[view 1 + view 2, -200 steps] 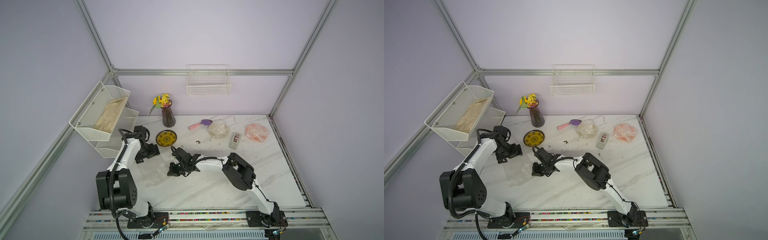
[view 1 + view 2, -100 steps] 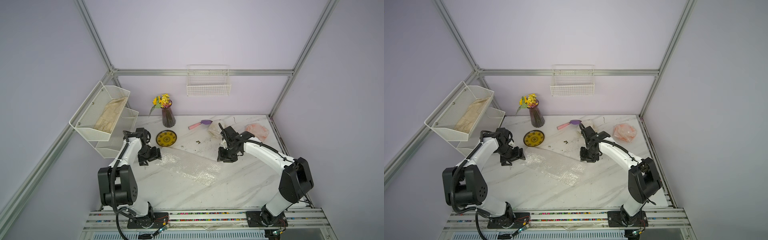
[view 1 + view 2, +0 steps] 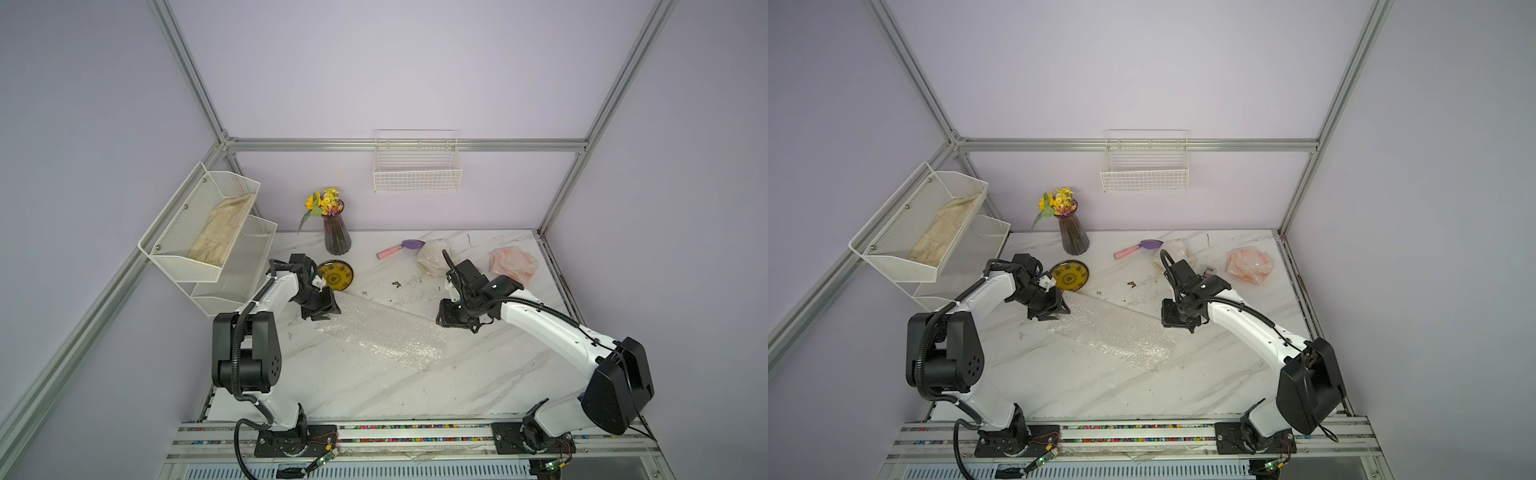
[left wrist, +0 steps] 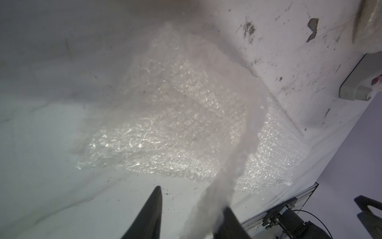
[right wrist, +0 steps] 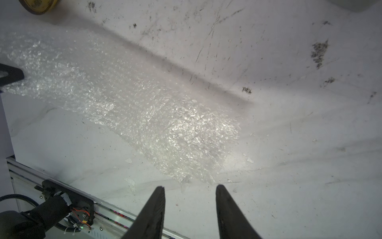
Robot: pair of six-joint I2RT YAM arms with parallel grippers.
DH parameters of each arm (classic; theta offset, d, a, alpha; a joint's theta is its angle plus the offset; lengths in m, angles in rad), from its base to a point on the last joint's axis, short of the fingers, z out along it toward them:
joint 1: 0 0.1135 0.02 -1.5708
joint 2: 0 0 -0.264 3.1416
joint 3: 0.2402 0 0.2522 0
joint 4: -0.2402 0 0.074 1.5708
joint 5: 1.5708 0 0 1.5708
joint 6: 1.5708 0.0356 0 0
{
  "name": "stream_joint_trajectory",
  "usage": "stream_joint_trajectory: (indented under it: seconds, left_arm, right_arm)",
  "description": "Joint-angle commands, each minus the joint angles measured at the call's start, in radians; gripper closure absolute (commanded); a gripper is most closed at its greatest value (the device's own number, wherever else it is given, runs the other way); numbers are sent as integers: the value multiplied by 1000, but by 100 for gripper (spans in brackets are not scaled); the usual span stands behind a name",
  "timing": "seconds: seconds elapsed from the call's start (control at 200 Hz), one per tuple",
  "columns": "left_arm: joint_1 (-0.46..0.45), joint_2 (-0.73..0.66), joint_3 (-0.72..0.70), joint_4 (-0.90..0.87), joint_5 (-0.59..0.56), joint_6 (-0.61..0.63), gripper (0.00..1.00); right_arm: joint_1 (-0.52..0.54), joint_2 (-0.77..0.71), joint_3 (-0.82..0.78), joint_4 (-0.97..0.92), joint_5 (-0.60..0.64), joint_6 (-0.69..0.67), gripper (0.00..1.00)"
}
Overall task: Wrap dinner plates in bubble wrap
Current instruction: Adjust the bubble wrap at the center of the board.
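Note:
A translucent sheet of bubble wrap point(image 3: 382, 332) point(image 3: 1113, 328) lies spread on the marble table between my arms. The yellow dinner plate with a dark rim point(image 3: 336, 275) point(image 3: 1070, 275) sits bare just beyond the sheet's left end. My left gripper point(image 3: 328, 309) point(image 4: 191, 199) hangs over that end. Its jaws stand apart, with a raised, blurred fold of the wrap point(image 4: 237, 155) running between them against one finger. My right gripper point(image 3: 451, 320) point(image 5: 190, 189) is open and empty, just off the sheet's right corner point(image 5: 196, 175). An orange bundle point(image 3: 513, 264) and a pale bundle point(image 3: 432, 257) sit wrapped at the back right.
A vase of yellow flowers point(image 3: 336, 232) and a pink and purple tool point(image 3: 399, 248) stand at the back. A grey tape dispenser point(image 4: 359, 82) lies near the right arm. A white mesh rack point(image 3: 208, 241) holding beige cloth juts in from the left; a wire basket point(image 3: 417, 174) hangs on the back wall.
My right arm swung from the centre-left across to the right, drawing the bubble wrap out flat, and its gripper went from shut to open. The left gripper stayed over the sheet's left end.

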Motion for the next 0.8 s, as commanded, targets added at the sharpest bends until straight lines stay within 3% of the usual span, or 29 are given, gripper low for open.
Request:
stream_joint_trajectory:
  seconds: [0.0, 0.215, 0.44, 0.655, 0.735, 0.795]
  left_arm:
    - [-7, -26, 118, 61, 92, -56, 85]
    - [-11, -84, 137, 63, 221, -178, 96]
    - [-8, -205, 74, 144, 318, -329, 98]
    - [-9, -293, 25, 159, 376, -393, 100]
    - [-9, -343, 13, 160, 393, -412, 100]
    - [-9, -372, 6, 159, 400, -423, 100]
  right_arm:
    - [102, -30, -17, 88, 42, -107, 53]
    - [371, 38, -44, 342, 271, -433, 31]
    - [474, 282, 30, 567, 445, -534, 17]
    - [469, 420, 61, 689, 697, -506, 21]
    - [458, 433, 54, 724, 744, -534, 26]
    - [449, 424, 50, 731, 786, -559, 37]
